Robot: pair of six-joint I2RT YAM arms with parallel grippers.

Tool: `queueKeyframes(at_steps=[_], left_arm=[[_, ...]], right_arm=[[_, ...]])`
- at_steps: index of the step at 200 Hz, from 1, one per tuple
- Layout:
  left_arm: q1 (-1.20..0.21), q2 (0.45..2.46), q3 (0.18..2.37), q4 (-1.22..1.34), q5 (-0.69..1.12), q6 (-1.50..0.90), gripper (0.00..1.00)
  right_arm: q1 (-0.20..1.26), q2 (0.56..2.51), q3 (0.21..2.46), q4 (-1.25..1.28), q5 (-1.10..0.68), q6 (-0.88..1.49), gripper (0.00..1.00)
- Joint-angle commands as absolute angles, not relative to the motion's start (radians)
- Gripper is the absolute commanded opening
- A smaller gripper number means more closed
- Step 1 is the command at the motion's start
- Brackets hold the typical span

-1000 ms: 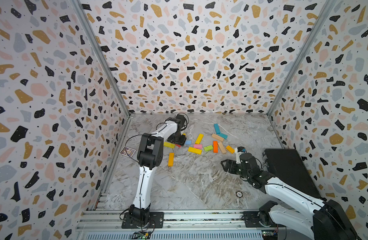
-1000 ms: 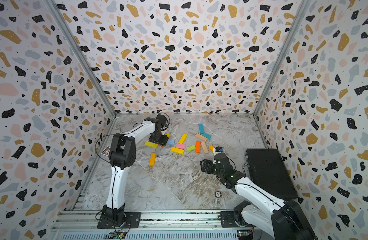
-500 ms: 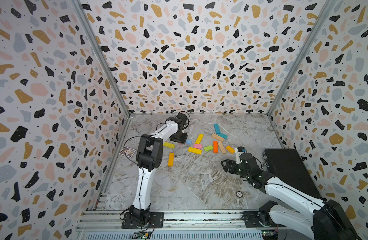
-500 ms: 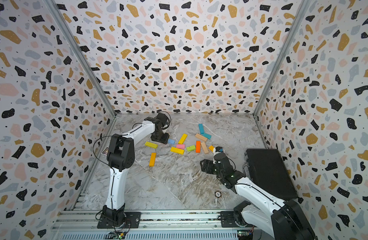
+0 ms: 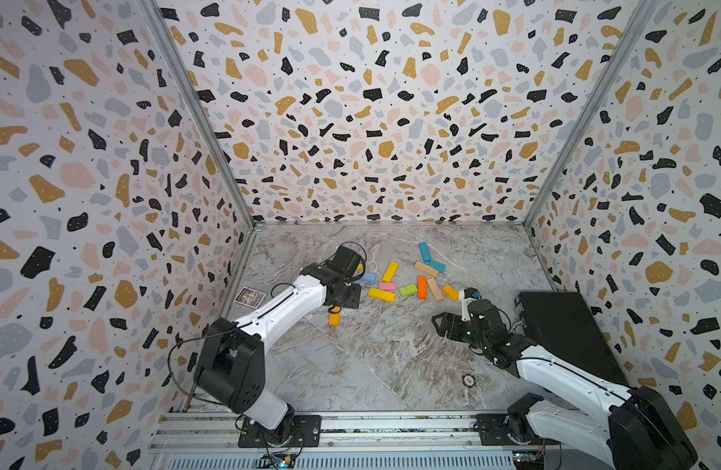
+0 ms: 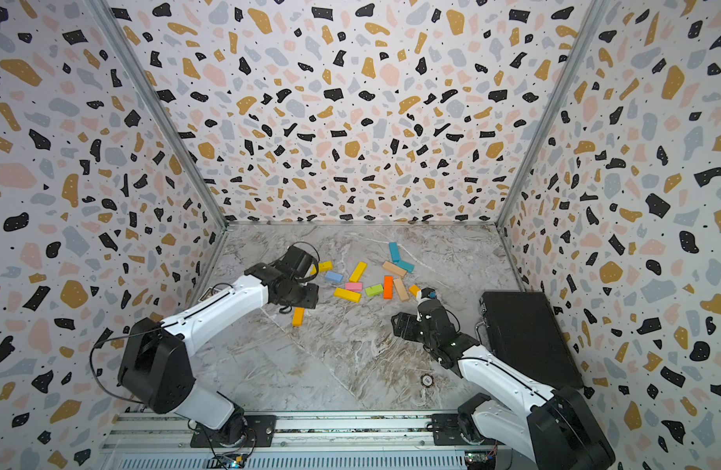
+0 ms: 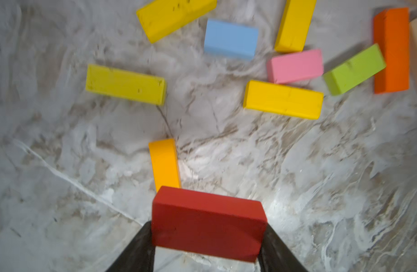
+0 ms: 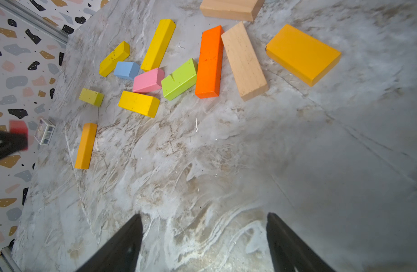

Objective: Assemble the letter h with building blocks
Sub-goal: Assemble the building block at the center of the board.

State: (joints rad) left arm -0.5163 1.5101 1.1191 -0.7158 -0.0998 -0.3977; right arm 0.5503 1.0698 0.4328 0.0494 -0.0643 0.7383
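1. The left gripper (image 7: 208, 237) clamps a short, flat red wooden block (image 7: 208, 222) crosswise between its black fingers (image 7: 139, 247), one finger on each short end.
2. In the left wrist view, the red wooden block covers one end of a long amber wooden bar (image 7: 164, 162). The bar lies flat on the grey marble-patterned tabletop (image 7: 61, 141). The two do not touch.
3. Past that bar lies the loose cluster. It includes a long yellow wooden bar (image 7: 282, 99), a light-blue block (image 7: 231, 38) and a pink block (image 7: 295, 66). A lime-green block (image 7: 354, 69) has its end against a long orange bar (image 7: 392, 50).
4. The right gripper (image 8: 205, 235) hangs over bare marble with its jaws wide apart and nothing between them, well apart from the red wooden block. Ahead of it lie a tan wooden bar (image 8: 245, 61) and a flat amber rectangular block (image 8: 302, 54).
5. Two teal bars (image 5: 424, 251) lie farthest back, near the rear wall.
6. Terrazzo-patterned walls (image 5: 106, 203) close three sides. A black case (image 5: 566, 337) lies along the right wall beside the right arm. A small printed card (image 5: 249, 296) lies by the left wall.
7. A broad bare stretch of tabletop runs from the amber wooden bar to the front rail (image 5: 391, 423). Only a small round disc (image 5: 468, 380) lies on it.
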Motion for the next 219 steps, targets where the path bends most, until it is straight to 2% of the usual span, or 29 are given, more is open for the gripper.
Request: queueKeyframes(at_steps=[1,64,104,219], left_arm=[[-0.548,1.416,1.026,-0.704,-0.123,-0.523,0.54],[-0.592,1.319,0.855,-0.723,-0.081,-0.653,0.53],[-0.592,1.373,0.808,-0.667,-0.052,-0.657,0.53],[-0.536,1.531,0.851,-0.621,-0.059,-0.578,0.51]], right_arm=[[0.555,1.077,0.429,0.057,-0.071,0.745,0.84],[0.555,1.083,0.432,0.056,-0.069,0.744,0.84],[0.556,1.08,0.432,0.053,-0.071,0.743,0.84],[0.557,1.069,0.433,0.047,-0.068,0.74,0.84]])
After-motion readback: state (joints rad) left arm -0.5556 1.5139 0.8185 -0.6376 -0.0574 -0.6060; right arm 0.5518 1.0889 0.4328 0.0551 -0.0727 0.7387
